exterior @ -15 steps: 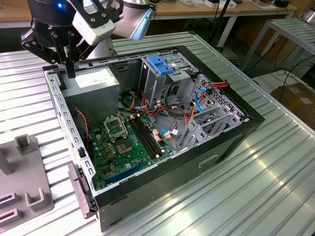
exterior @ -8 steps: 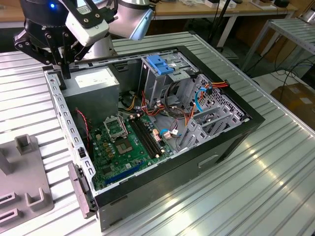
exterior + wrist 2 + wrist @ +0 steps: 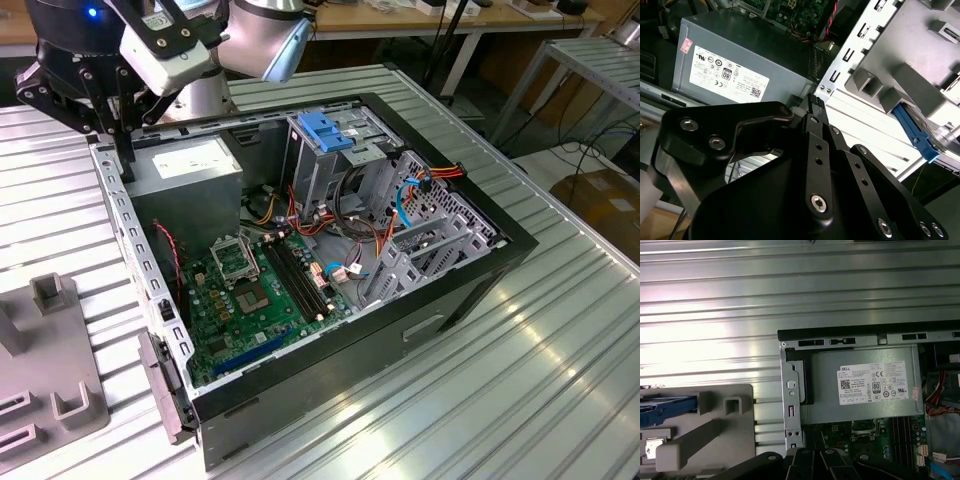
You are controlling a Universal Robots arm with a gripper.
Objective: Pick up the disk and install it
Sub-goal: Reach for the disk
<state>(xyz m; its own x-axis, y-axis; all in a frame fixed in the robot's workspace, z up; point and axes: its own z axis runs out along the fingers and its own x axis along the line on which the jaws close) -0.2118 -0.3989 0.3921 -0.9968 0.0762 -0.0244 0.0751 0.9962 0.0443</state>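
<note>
Hovering tool (image 3: 127, 170) beside power supply (image 3: 190, 165), disk (image 3: 667, 407) resting in grey fixture (image 3: 740, 450)

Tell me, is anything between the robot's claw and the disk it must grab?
Nothing visible blocks it. The gripper hangs over the computer case's rim; the disk, in its blue bracket, lies in the grey holder outside the case. Only ribbed table lies between them, though the holder's posts rise close beside the disk.

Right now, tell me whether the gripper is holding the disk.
No: the gripper hangs empty near the power supply, while the disk lies in the grey holder outside the case.
</note>
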